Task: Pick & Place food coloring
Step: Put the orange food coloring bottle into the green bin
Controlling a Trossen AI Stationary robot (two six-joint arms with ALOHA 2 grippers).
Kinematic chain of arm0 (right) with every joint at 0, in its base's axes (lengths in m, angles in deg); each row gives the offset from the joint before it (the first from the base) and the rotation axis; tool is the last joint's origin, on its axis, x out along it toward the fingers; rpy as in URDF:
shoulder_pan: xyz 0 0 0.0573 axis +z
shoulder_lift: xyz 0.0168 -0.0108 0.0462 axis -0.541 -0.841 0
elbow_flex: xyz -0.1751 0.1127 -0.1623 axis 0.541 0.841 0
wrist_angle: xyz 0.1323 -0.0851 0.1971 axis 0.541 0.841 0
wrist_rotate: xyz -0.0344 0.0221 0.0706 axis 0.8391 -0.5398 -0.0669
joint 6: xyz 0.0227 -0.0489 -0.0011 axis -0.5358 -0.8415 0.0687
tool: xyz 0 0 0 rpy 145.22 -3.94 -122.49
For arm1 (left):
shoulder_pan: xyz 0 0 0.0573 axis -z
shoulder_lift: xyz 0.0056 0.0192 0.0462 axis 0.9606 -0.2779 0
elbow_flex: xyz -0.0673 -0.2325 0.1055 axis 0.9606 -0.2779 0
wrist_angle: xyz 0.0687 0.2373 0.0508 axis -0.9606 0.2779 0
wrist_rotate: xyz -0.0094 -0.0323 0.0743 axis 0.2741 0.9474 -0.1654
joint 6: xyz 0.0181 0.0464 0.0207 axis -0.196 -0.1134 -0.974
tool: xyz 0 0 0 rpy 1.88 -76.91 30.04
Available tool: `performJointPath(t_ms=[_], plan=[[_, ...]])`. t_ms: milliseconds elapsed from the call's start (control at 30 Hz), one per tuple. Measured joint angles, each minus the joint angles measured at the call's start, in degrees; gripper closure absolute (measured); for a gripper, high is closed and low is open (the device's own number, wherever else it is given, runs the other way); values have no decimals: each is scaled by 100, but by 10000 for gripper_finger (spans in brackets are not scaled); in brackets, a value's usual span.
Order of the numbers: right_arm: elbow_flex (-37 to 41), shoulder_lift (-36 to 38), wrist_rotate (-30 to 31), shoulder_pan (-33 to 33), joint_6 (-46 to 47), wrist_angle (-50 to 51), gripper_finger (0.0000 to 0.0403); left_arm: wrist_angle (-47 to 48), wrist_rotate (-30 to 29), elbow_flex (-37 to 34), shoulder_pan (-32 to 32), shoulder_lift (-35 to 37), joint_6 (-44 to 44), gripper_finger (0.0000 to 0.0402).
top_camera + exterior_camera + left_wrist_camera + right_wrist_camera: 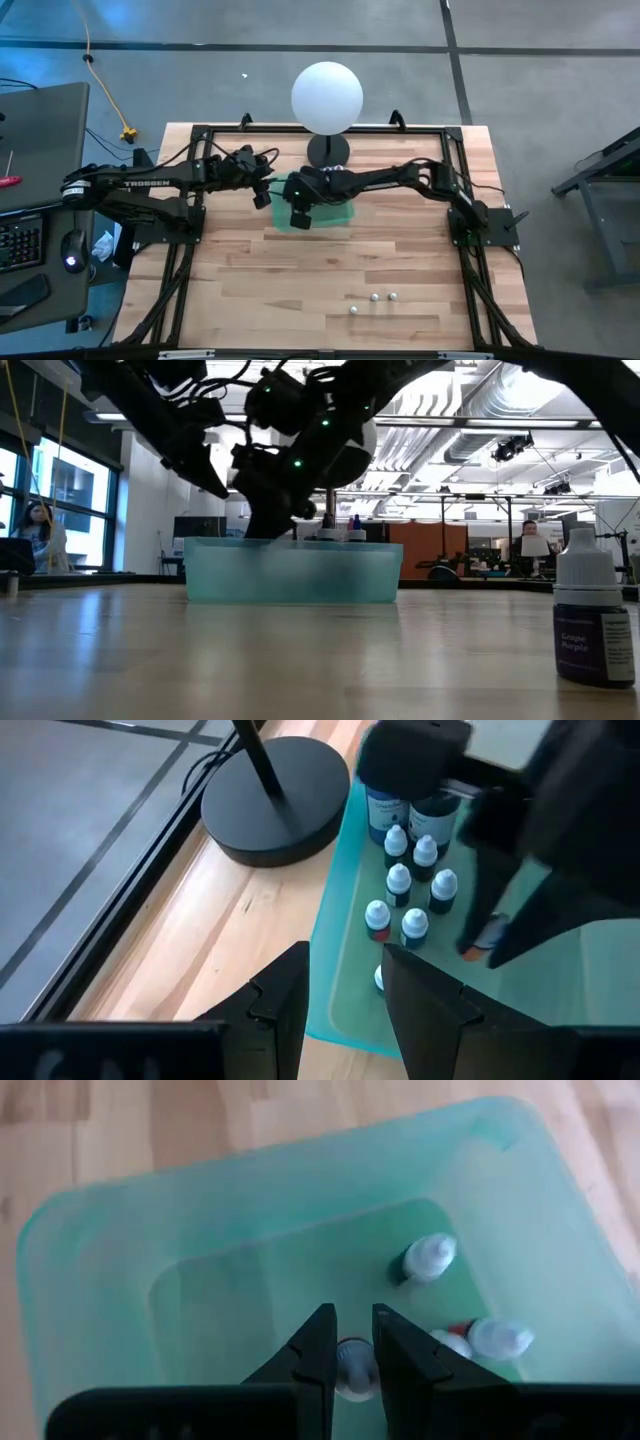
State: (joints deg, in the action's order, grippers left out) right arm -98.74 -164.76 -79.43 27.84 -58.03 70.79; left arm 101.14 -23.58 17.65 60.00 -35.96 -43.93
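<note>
The right hand (353, 1348) is reaching down into the translucent green bin (338, 216) near the middle of the surface (300, 290), beside the black base of the white globe lamp (327, 96). In the right wrist view its two fingers are standing a narrow gap apart with a white-capped food coloring bottle (352, 1368) sitting between the tips. Whether the pads are actually pressing on it cannot be told; the gap looks about bottle-wide, so it is judged to be either at the point of gripping or at the point of letting go.

To do this step well, the hand should be keeping its tilt steady and staying centred over the one bottle, keeping clear of the two neighbouring bottles (470, 1337) standing just beside it and the one (428, 1258) a little further in. Any lift or withdrawal should be going straight up until the fingers are clear of the bin wall, since a sideways drag would be knocking the small bottles over.

The left hand (345, 995) is hovering over the near edge of the same bin, its fingers standing apart and empty, looking onto a cluster of upright bottles (408, 885) inside. It is close to the right arm, so it should be holding off.

Three more bottles (375, 298) are standing on the bare surface well apart from the bin, one of them labelled grape purple (595, 615) in the low view.
</note>
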Motion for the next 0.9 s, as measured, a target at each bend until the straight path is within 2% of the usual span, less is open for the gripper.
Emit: performJointPath(t_ms=[167, 500, 900], plan=[[-366, -250, 130, 7, -2, 70, 357, 146, -1, 0, 0, 0, 0, 278], [1, -265, 163, -99, 31, -202, 352, 267, 3, 0, 0, 0, 2, 278], [9, -263, 32, -183, -4, -268, 314, 270, 8, 0, 0, 0, 2, 278]])
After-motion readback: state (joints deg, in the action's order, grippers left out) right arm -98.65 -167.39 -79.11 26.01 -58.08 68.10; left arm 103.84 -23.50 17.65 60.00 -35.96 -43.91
